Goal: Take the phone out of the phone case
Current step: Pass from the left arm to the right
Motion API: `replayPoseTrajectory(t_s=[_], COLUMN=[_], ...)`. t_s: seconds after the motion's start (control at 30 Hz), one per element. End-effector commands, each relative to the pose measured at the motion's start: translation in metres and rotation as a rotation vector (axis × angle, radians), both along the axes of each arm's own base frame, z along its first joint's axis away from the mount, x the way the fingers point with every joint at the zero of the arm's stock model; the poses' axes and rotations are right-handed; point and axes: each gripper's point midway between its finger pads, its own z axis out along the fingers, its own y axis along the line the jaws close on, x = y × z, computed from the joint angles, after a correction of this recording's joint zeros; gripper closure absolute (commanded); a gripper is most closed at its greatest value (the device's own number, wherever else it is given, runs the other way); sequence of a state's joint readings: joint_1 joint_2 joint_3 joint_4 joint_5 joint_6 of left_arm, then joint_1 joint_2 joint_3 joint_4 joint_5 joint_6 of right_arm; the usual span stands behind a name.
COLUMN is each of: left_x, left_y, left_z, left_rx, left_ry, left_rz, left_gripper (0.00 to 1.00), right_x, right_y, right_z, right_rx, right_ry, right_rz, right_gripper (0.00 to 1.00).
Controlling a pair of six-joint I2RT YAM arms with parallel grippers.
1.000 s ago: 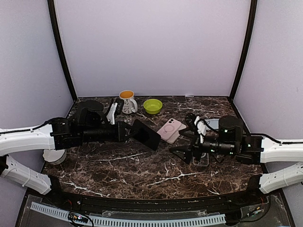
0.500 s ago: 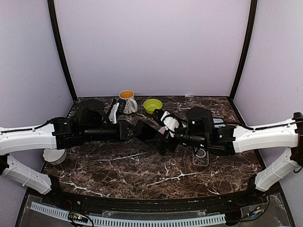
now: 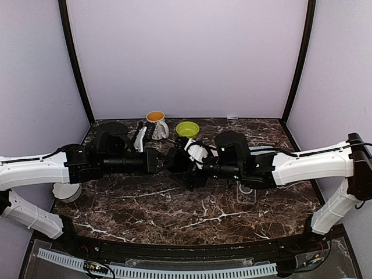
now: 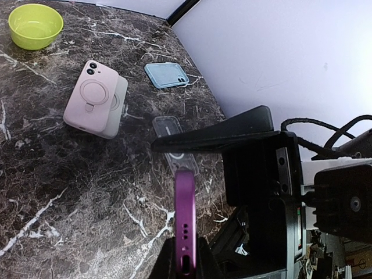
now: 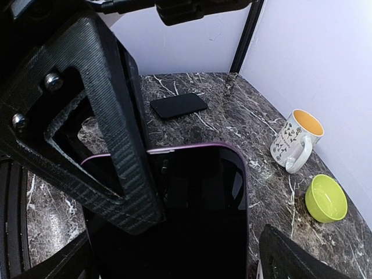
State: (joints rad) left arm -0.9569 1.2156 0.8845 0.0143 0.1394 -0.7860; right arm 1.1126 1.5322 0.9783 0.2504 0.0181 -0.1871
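Though cased, phone in left pincer.

Phone centre, mug left of bowl, both seemingly behind it

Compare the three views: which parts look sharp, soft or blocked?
Top view: evenly lit and sharp, table veins clear. Left wrist: the near phone edge looks softer, the pink case crisp. Right wrist: a black finger blocks the left; the mug is sharp.
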Motion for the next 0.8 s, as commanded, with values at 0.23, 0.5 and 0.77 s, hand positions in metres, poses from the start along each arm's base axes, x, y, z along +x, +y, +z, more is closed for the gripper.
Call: replayPoseTrajectory(t_s=[0.23, 0.5, 0.77], left_x=[0.002, 0.002, -0.001], left_y=[-0.003, 0.000, 0.016], left_z=[0.037, 0.031, 0.013], left_rx=[-0.101, -0.105, -0.064], left_ry=[-0.065, -0.059, -0.077], left_rz=[0.004, 0.015, 0.043], left_gripper=[1.00, 0.92, 0.35], right_x=[-0.011, -0.015, -0.021], right_y=[0.014, 0.012, -0.017], right_z=[0.015, 0.008, -0.031], right_rx=[0.040, 0.038, 0.009], right_ry=[-0.026, 0.015, 0.182], right_rz=[0.044, 0.026, -0.068], right_gripper=[0.30, 0.44, 0.48])
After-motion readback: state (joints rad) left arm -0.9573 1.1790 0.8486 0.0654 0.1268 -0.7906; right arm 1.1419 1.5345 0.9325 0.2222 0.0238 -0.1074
